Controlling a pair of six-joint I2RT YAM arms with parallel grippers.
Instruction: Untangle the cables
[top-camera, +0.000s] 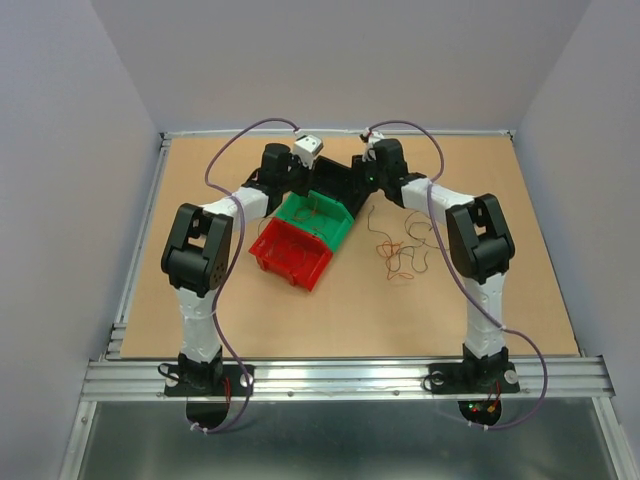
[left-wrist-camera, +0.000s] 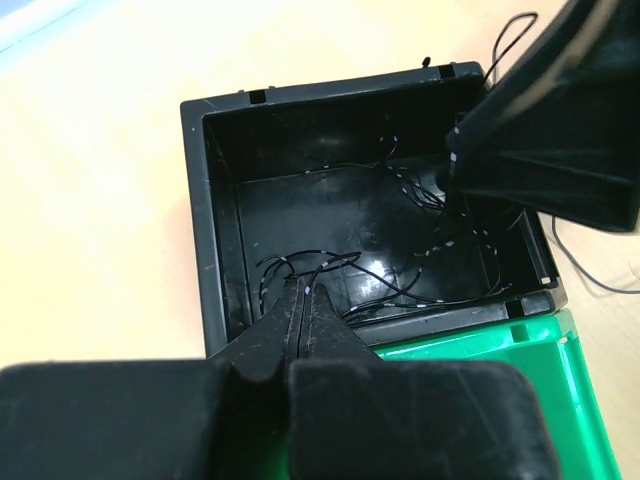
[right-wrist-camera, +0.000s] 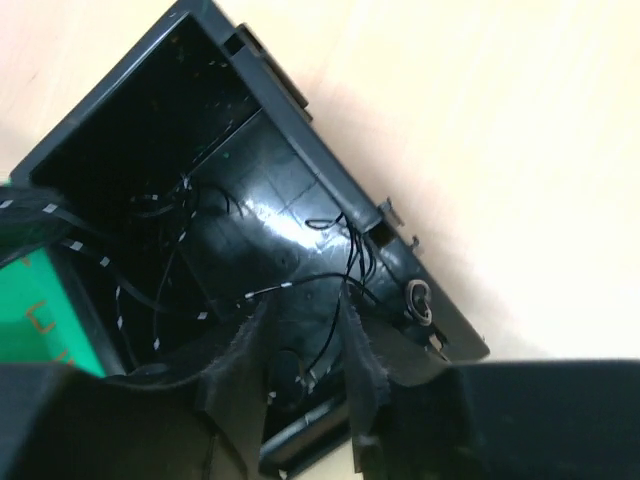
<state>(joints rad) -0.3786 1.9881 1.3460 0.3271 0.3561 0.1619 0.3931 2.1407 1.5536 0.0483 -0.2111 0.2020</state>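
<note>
The cables (top-camera: 398, 250), a small tangle of thin dark, red and orange wires, lie on the table right of the bins. Thin black wires with white marks (left-wrist-camera: 400, 190) lie in the black bin (left-wrist-camera: 300, 92), which also shows in the top view (top-camera: 335, 178). My left gripper (left-wrist-camera: 303, 288) is over the bin's near wall, its jaws pressed together with a black wire running out from the tips. My right gripper (right-wrist-camera: 300, 305) is open inside the same bin (right-wrist-camera: 325, 165), with a black wire (right-wrist-camera: 330, 330) hanging loose between its fingers.
A green bin (top-camera: 345, 232) adjoins the black bin and a red bin (top-camera: 275, 250) adjoins the green one, both holding wires. The green bin shows in the left wrist view (left-wrist-camera: 520, 370). The right gripper's body (left-wrist-camera: 550, 130) hangs over the black bin's far corner.
</note>
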